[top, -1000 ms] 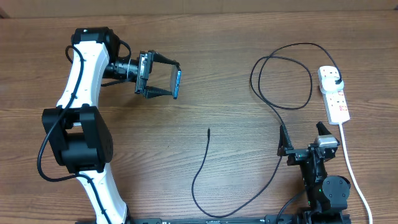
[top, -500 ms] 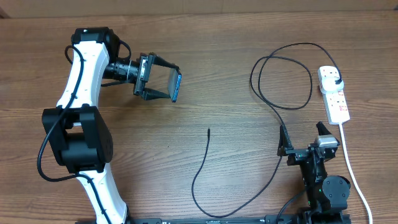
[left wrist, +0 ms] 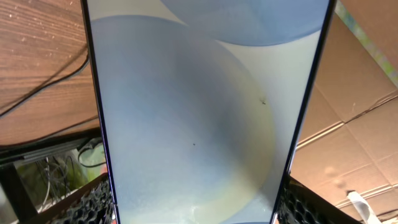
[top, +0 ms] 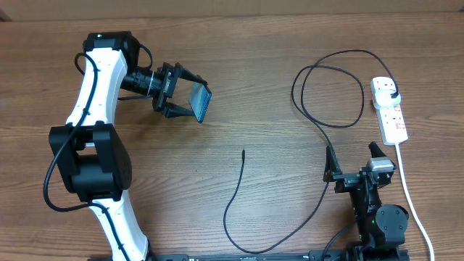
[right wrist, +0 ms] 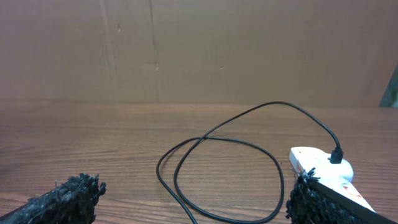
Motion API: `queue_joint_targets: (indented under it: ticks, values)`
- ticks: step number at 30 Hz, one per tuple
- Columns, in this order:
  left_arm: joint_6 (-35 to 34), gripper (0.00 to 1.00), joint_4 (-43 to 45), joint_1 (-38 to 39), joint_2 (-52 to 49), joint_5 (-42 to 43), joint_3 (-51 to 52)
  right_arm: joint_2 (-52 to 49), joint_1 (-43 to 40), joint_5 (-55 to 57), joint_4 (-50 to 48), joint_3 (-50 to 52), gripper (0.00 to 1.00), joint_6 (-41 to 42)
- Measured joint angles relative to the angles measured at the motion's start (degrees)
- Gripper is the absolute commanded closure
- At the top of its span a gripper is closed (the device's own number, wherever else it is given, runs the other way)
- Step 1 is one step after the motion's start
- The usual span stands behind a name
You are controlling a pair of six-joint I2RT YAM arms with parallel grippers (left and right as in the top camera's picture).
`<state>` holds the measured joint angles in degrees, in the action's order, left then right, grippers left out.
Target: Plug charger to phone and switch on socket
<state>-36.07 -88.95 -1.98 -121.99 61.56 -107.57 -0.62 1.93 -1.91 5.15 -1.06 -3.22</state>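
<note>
Holding the slim blue-screened smartphone above the wooden desk, left gripper grasping its edges.
Thin black charger cable lies on the desk, plugged into white power strip; right gripper released.

wooden table | lying on it: charger, socket | apparently connected

I hold the phone in my left gripper, raised and tilted, its pale blue screen filling my wrist view. The charger, a thin black cable, has its free tip lying between my grippers. It loops ahead of my right gripper and is plugged into the far end of the white socket, just to that gripper's right.
</note>
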Motion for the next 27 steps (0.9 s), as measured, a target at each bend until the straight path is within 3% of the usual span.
queue_joint_targets:
  ticks: [11, 18, 23, 27]
  values:
    - [-2.2, 0.96, 2.4, 0.0, 0.0, -0.6, 0.0, 0.0, 0.0, -0.2, -1.2, 0.0, 0.0, 0.0]
    - [-2.8, 0.96, 2.6, 0.0, 0.0, -0.6, 0.0, 0.0, 0.0, -10.0, -6.8, 0.0, 0.0, 0.0]
    - [-2.9, 0.95, 2.6, 0.0, 0.0, -0.6, 0.0, 0.0, 0.0, -14.9, -0.3, -1.1, 0.0, 0.9]
    - [-3.0, 0.96, 2.6, 0.0, 0.0, -0.6, 0.0, -0.8, 0.0, -16.3, 8.3, -8.2, 0.0, 0.6]
